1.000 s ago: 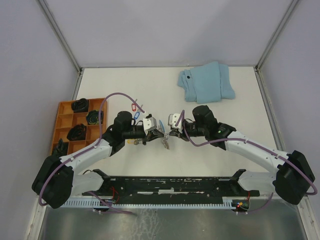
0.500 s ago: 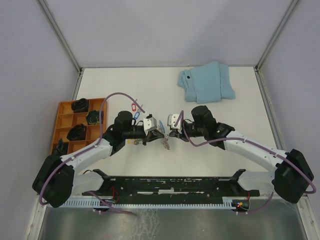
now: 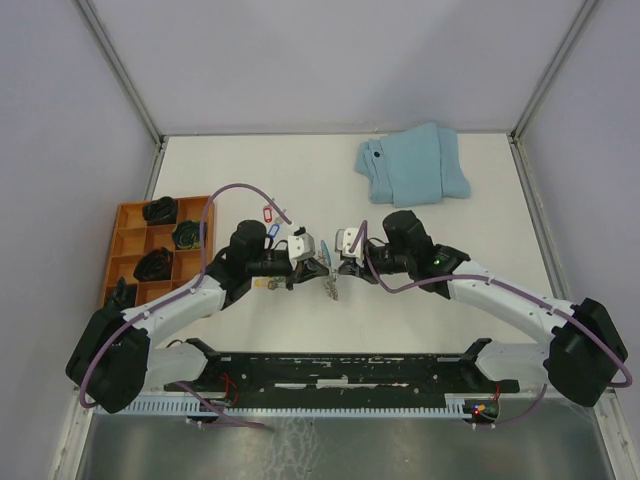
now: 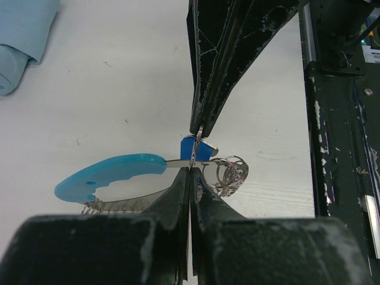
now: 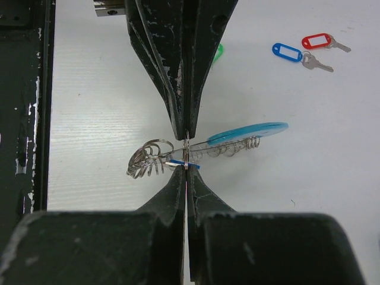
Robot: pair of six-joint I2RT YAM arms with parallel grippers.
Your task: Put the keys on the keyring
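Keyring (image 3: 328,276) work is at a standstill. Over the last second the table (image 3: 250,170), both arms and the loop between them look unchanged, apart from a slight settling of the right arm. The left gripper (image 3: 316,262) and right gripper (image 3: 342,264) stay tip to tip over the middle of the table, nearer its near edge, each pinched tight on the keyring's thin wire. I judge this a steady hold for threading rather than progress, since no key has joined the loop in that time.

From overhead the keyring is only a small tangle, and the grip cannot be read there; the wrist views settle it. The left wrist view shows the blue curved section (image 4: 113,172) and a cluster of silver rings (image 4: 228,175) beside the pinch. The right wrist view adds what that one lacks: a red-tagged key (image 5: 317,40) and a blue-tagged key (image 5: 289,52) lying loose, well apart from the ring, and a green tag (image 5: 219,52) half hidden behind a finger.
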